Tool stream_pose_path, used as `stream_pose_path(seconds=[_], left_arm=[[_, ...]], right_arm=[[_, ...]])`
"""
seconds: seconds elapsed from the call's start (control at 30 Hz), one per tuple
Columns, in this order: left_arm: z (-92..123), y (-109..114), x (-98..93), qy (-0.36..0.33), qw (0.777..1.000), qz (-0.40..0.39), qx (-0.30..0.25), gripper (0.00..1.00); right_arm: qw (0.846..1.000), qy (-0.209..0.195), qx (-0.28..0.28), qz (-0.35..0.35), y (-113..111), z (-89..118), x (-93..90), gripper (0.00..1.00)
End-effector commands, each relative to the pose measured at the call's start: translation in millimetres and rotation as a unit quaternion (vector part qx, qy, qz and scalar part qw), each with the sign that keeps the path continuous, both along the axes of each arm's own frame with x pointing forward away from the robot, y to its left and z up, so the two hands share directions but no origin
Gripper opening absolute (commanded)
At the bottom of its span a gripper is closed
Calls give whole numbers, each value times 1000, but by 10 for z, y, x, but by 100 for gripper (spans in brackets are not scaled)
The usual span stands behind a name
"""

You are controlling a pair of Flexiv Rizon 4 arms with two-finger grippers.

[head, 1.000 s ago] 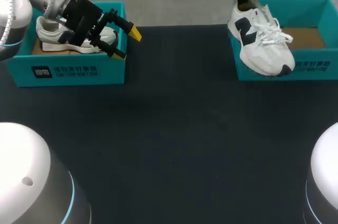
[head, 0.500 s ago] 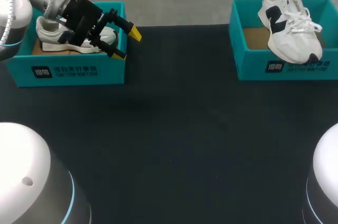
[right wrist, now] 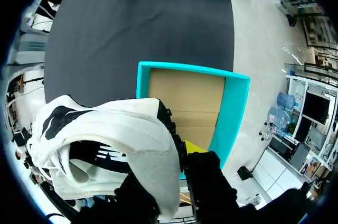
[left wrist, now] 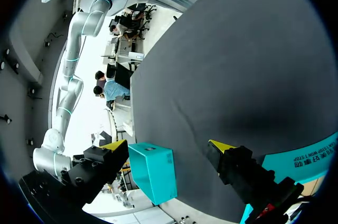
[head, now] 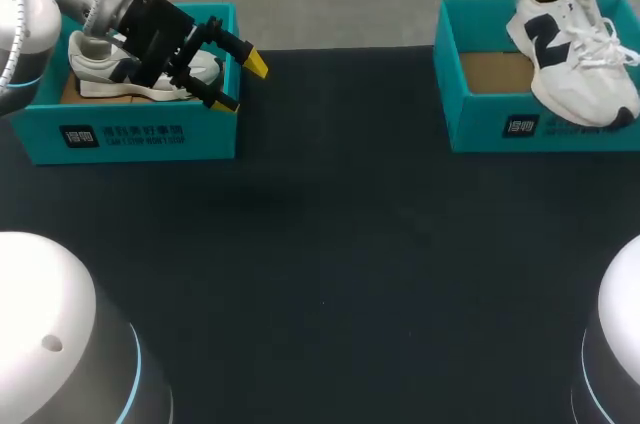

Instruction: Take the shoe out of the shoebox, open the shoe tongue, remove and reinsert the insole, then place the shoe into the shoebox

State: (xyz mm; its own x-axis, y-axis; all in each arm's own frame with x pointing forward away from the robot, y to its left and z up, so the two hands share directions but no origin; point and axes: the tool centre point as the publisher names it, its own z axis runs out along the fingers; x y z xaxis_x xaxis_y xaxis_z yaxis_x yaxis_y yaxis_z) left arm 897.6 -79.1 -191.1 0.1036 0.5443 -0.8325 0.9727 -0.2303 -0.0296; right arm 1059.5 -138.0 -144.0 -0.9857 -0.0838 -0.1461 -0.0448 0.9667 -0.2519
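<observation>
Two shoeboxes [head: 130, 134] [head: 490, 129], two shoes [head: 95, 66] [head: 575, 69]; left fingers [head: 255, 64] spread, right fingers [right wrist: 194, 148] pinch one shoe.

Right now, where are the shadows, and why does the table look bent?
Head view: a faint shadow on the table near the left tool. Left wrist view: the fisheye lens curves the table's edge; a soft dark shadow lies ahead of the tool. Right wrist view: the shoebox looks skewed, and the shoe looms big up close.

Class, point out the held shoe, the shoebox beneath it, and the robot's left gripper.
held shoe [head: 585, 84]: head view, white upper.
shoebox [head: 490, 124]: head view, front wall.
left gripper [head: 244, 84]: head view, midway between fingertips.
</observation>
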Motion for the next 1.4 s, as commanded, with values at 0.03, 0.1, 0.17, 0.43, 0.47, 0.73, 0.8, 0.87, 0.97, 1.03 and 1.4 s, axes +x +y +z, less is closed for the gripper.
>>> stream_pose_path(seconds=[0.03,0.1,0.17,0.43,0.47,0.73,0.8,0.87,0.97,1.03,1.4], left_arm=[[0,2,3,0,1000,-1,1,100],[0,2,3,0,1000,-1,1,100],[0,2,3,0,1000,-1,1,100],[0,2,3,0,1000,-1,1,100],[0,2,3,0,1000,-1,1,100],[0,2,3,0,1000,-1,1,100],[0,2,3,0,1000,-1,1,100],[0,2,3,0,1000,-1,1,100],[0,2,3,0,1000,-1,1,100],[0,2,3,0,1000,-1,1,100],[0,2,3,0,1000,-1,1,100]], right_arm=[[1000,-1,1,0,-5,14,-10,0],[1000,-1,1,0,-5,14,-10,0],[1000,-1,1,0,-5,14,-10,0],[1000,1,-13,14,-188,-66,31,0],[1000,2,-18,15,-246,-91,49,0],[1000,1,-25,-4,-757,-146,186,0],[999,0,-33,-13,-888,-156,213,0],[999,3,-36,-20,-1022,-167,234,0],[999,7,-41,-30,-1212,-206,246,0],[998,11,-41,-40,-1339,-231,251,0],[995,22,-41,-89,-1644,-316,210,0]])
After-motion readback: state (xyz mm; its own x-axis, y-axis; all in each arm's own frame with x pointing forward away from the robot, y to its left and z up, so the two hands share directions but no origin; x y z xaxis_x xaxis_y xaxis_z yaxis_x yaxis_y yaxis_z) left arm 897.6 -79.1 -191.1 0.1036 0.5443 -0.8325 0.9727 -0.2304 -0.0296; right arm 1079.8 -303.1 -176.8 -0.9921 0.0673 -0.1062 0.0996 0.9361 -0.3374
